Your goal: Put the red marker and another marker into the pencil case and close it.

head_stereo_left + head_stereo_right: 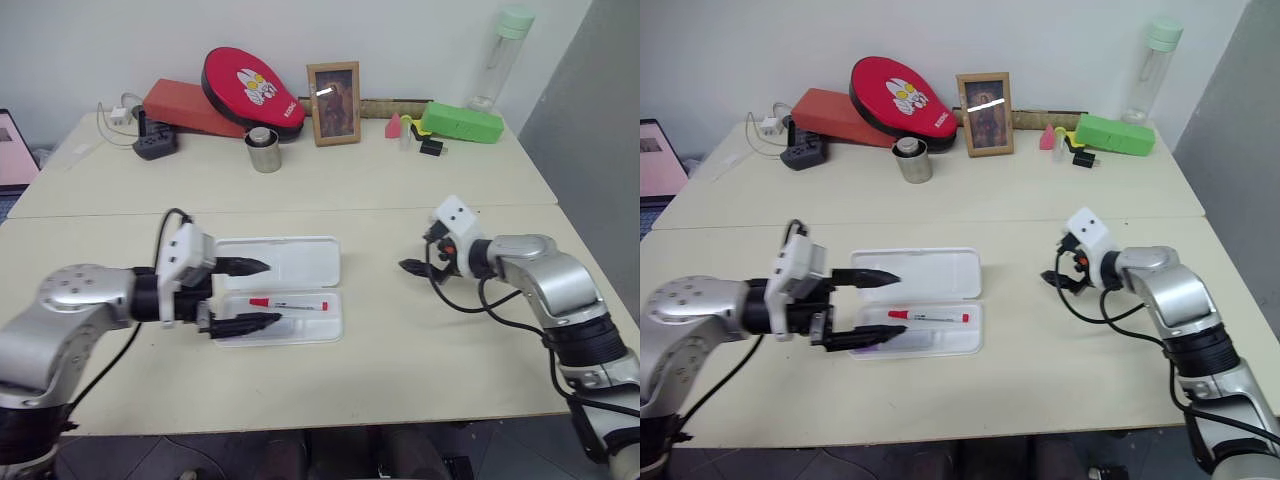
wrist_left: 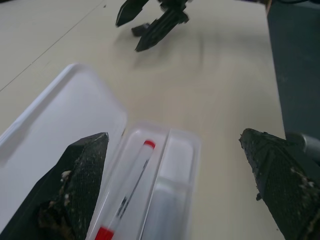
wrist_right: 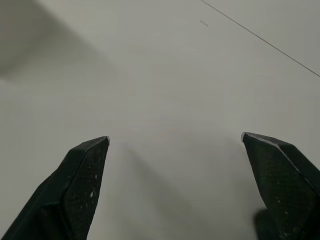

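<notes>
The scene is evenly and fairly brightly lit from above, with only soft, faint shadows on the pale table [image 1: 380, 330] under the left gripper [image 1: 262, 293] and the right gripper [image 1: 415, 268]. A white streak of glare crosses the glass of the picture frame [image 1: 985, 113]. In the wrist views the near black fingers [image 2: 75, 185] are blurred at their bases, the open lid of the pencil case [image 2: 60, 130] beside them looks washed out, and a soft shadow spreads between the right fingers [image 3: 80, 185].

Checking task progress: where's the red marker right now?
The red marker lies inside the open pencil case, in the tray's far compartment, left of table centre in the head views, just beyond the open left hand.
</notes>
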You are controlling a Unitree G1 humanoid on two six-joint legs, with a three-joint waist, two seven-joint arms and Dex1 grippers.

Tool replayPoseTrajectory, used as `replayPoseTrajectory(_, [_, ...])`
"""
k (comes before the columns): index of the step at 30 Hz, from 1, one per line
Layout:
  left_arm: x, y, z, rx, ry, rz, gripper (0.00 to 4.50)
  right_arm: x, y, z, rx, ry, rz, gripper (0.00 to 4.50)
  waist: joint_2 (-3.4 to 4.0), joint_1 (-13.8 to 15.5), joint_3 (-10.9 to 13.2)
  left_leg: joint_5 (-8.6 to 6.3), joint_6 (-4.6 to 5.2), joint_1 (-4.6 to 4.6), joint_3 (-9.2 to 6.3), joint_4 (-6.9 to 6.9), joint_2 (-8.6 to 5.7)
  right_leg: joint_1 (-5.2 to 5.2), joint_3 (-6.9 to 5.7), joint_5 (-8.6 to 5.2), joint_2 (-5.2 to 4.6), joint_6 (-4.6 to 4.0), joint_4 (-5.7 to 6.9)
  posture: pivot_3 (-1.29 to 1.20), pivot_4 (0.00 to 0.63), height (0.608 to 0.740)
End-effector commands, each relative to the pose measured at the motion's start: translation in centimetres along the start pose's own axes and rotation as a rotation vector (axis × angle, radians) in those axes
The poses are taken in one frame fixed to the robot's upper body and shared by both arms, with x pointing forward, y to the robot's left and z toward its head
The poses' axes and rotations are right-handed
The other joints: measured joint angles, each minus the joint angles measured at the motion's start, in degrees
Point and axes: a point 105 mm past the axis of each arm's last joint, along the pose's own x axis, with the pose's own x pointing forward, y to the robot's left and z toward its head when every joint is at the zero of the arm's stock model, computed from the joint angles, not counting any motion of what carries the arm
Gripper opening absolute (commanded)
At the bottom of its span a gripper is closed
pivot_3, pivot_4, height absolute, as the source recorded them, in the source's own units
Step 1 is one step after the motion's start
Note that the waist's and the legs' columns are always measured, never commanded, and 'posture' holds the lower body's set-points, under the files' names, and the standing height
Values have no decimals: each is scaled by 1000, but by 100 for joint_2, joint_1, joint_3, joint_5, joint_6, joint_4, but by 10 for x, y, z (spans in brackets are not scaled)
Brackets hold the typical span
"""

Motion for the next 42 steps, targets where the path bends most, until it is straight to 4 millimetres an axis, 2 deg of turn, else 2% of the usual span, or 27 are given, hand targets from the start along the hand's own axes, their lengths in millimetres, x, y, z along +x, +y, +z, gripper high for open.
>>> replayPoseTrajectory(1, [14,-1,13,64,-28,-24,4500,-11,-23,-7,15,-3,-61,4466,0,-11,0,0,0,-1,-1,0,0,-1,1,0,0,0,0,0,150,740])
replayPoseTrajectory(6, [33,9,26,104,-90,8,4500,-14,-44,-27,67,35,-97,4466,0,-12,0,1,1,2,4,2,-3,1,-2,0,4,0,3,0,150,740])
replayPoseTrajectory(12, [45,11,30,114,-121,18,4500,-11,-49,-41,111,52,-92,4466,0,-13,0,1,0,3,10,3,-1,1,-1,1,3,1,2,0,150,740])
replayPoseTrajectory(13, [45,11,30,115,-122,15,4500,-11,-49,-41,117,50,-91,4088,0,-11,0,1,0,3,8,3,0,1,0,1,3,1,2,0,150,740])
replayPoseTrajectory(20, [46,11,30,110,-130,10,4500,-13,-47,-34,105,29,-79,2476,0,0,0,1,0,3,6,6,-2,5,-2,3,1,4,1,0,150,740])
replayPoseTrajectory(28, [48,13,31,115,-138,8,4500,-18,-47,-30,95,19,-82,346,0,1,0,1,-1,2,6,6,-2,4,-1,2,1,4,1,0,150,740])
replayPoseTrajectory(34, [48,14,31,118,-142,6,4500,-25,-38,-12,41,-38,-46,308,0,-5,0,1,-1,2,5,6,-2,4,-2,2,1,4,1,0,150,740])
replayPoseTrajectory(36, [45,11,28,119,-122,-4,4500,-28,-15,7,-19,-111,62,308,0,-8,0,1,-1,3,6,6,-1,3,-2,2,2,4,1,0,150,740])
replayPoseTrajectory(38, [36,6,20,111,-88,-13,4500,-32,30,26,-96,-167,250,308,1,-22,0,1,0,2,4,5,1,3,-1,2,3,4,1,0,150,740])
replayPoseTrajectory(40, [25,5,12,95,-48,-9,4500,-30,71,32,-171,-183,393,308,1,-31,0,1,0,3,-1,3,3,2,-2,2,5,4,1,0,150,740])
replayPoseTrajectory(42, [17,5,7,84,-21,-1,4500,-24,91,36,-204,-195,433,308,1,-39,0,0,1,12,-8,1,16,2,6,2,6,4,0,0,150,740])
